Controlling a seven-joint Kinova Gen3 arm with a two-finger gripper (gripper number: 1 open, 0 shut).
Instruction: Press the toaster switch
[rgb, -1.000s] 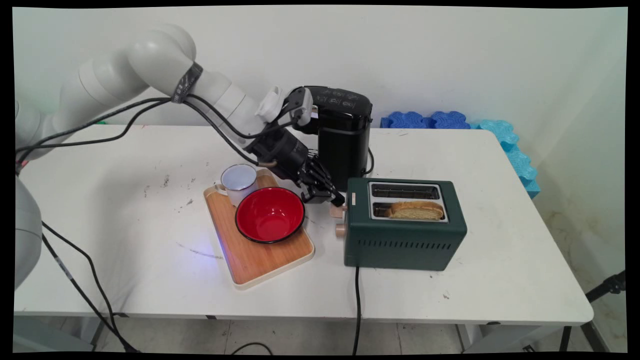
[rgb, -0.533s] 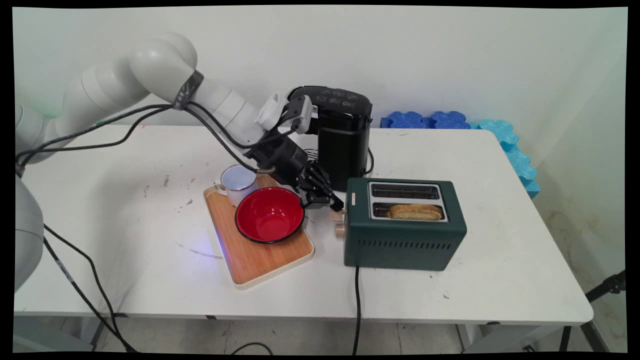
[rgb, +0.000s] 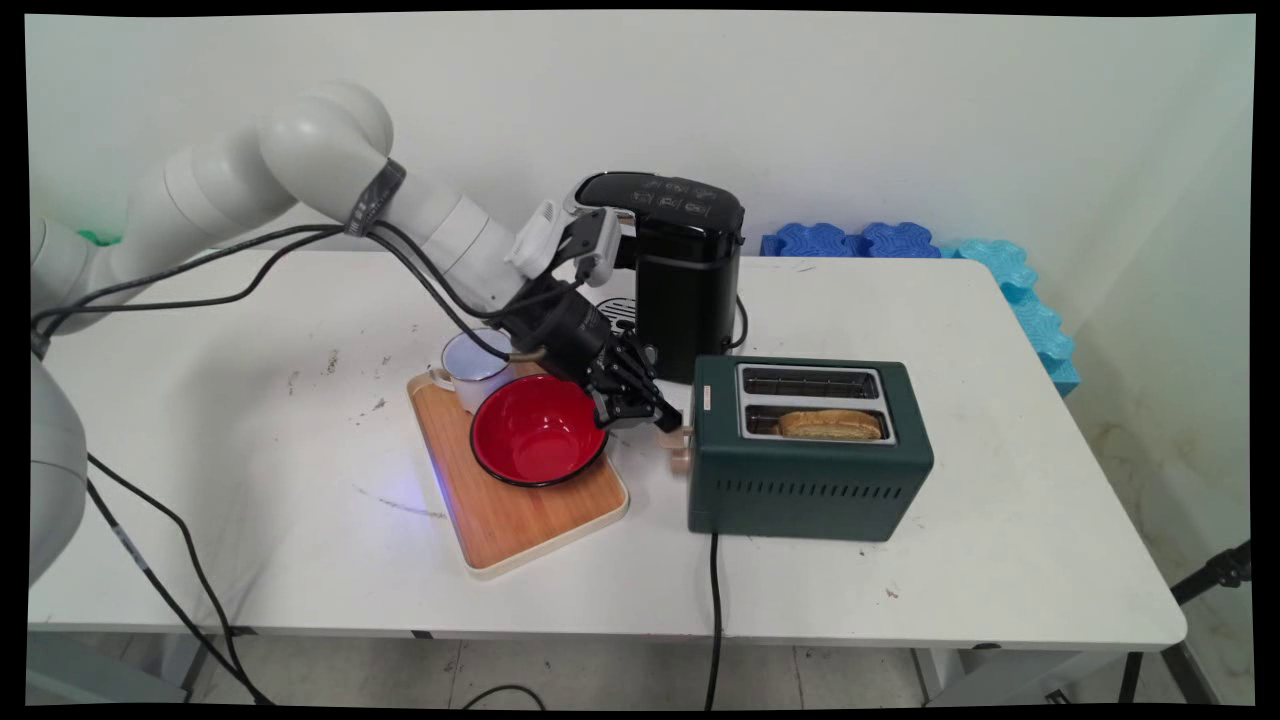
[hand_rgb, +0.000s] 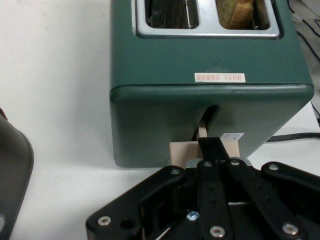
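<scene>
Two black fingers (hand_rgb: 212, 145) closed together, pressing beige lever (hand_rgb: 181, 150) of boxy green toaster (rgb: 810, 470).

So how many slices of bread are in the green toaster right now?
1: a browned bread slice sits low in the near slot of the green metal toaster. The far slot looks empty, though its bottom is hidden.

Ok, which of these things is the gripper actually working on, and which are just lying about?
In use: gripper, shut, against the lever; green toaster; bread slice in its slot.
Lying about: red bowl, white mug, wooden tray, coffee machine, blue foam.
</scene>
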